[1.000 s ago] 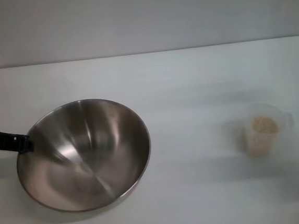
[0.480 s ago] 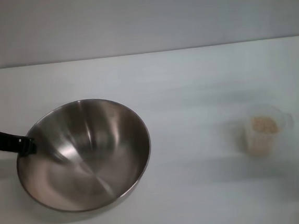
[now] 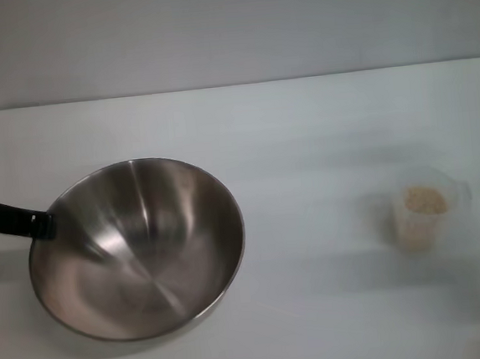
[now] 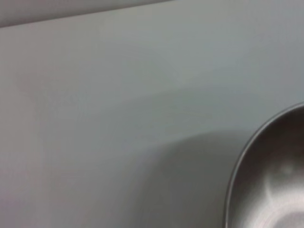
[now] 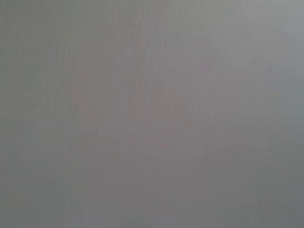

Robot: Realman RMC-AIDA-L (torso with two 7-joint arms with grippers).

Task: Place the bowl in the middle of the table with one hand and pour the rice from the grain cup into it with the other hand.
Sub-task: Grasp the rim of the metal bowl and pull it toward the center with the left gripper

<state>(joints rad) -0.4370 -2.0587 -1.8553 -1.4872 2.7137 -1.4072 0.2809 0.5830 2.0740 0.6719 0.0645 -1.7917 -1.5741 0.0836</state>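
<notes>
The bowl (image 3: pixel 137 249) sits on the left half of the tabletop (image 3: pixel 302 124), empty, its brushed inside catching the light. My left hand (image 3: pixel 44 224) is at its left rim: one dark finger (image 3: pixel 12 221) reaches in from the frame edge and ends right at the lip. It looks to be pinching the rim, the hand nearly closed, but I only see that single finger, so I cannot tell whether it truly has hold of the steel. The left wrist view gives me just a curved slice of the bowl's edge and its shadow.

The grain cup (image 3: pixel 425 208) stands upright well apart on the right, with the rice (image 3: pixel 425 201) filling its lower part. Nothing is poured yet.

I judge the first step is in hand: bringing the bowl to the middle. It is short of centre, so the next move calls for a steady slide to the right without letting the rim slip or the bowl tip. After that the right hand must fetch the cup; it is not in the head view, and its own wrist view shows only blank surface.

The tabletop is plain white and unmarked, meeting a pale grey wall behind.
</notes>
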